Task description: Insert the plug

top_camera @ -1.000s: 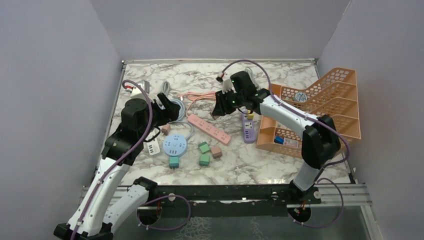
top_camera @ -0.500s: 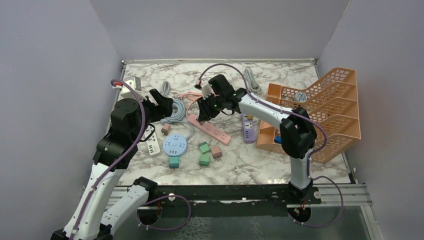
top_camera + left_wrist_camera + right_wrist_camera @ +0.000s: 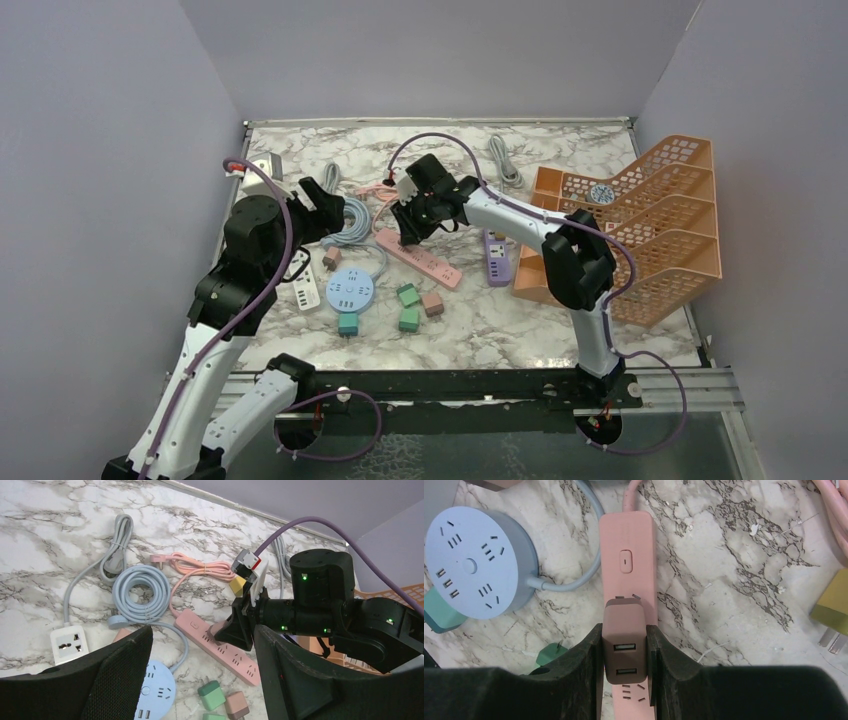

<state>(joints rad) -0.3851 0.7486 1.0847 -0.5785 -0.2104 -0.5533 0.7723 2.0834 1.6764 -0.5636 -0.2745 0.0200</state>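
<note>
Marble table (image 3: 480, 325): pink strip (image 3: 436, 266), orange basket (image 3: 703, 262)

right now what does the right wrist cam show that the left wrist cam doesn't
Only the right wrist: the two ports of the brown USB adapter clamped in the right gripper, over the pink power strip just past its switch.
Only the left wrist: the open left gripper, the white socket block, the coiled blue cable, and the right arm from outside.
Both: the pink power strip and the round blue socket hub on the marble table.
</note>
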